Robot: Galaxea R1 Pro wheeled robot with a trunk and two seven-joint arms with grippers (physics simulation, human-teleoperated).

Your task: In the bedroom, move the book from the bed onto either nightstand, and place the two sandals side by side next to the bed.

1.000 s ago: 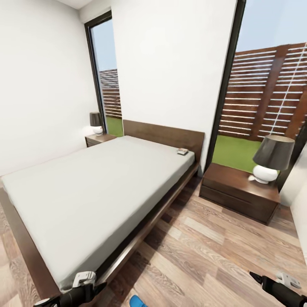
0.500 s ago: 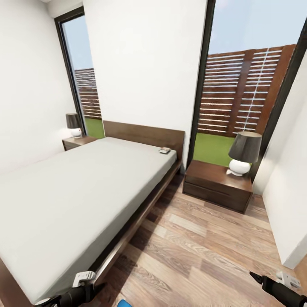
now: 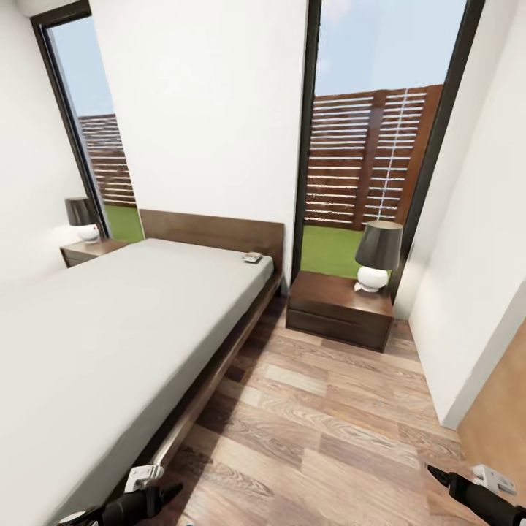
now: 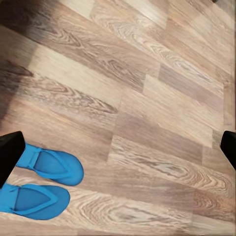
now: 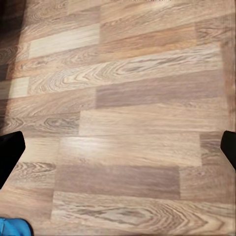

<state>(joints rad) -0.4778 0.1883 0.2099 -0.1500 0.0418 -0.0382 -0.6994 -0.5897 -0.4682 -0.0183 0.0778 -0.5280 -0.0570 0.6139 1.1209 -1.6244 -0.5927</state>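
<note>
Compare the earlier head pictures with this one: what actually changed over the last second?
Only the camera turned right: the whole picture slid left. The book lies as before on the bed by the headboard, and the near nightstand has not moved. Left gripper and right gripper hang low, empty as before.

One large low bed [image 3: 109,343] with a dark brown wood frame and pale grey mattress. Two low dark brown wooden nightstands, one [image 3: 340,310] to the right of the headboard and one [image 3: 84,252] on the far side. Two table lamps with dark shades and white round bases, one [image 3: 377,257] per nightstand [image 3: 82,219]. One small thin book [image 3: 253,257] on the mattress. Two tall dark-framed windows [image 3: 372,139] [image 3: 91,139]. Two flat bright blue sandals [image 4: 51,164] [image 4: 34,200] on the wood-plank floor. Two black end effectors, left [image 3: 157,494] and right [image 3: 446,478].
</note>
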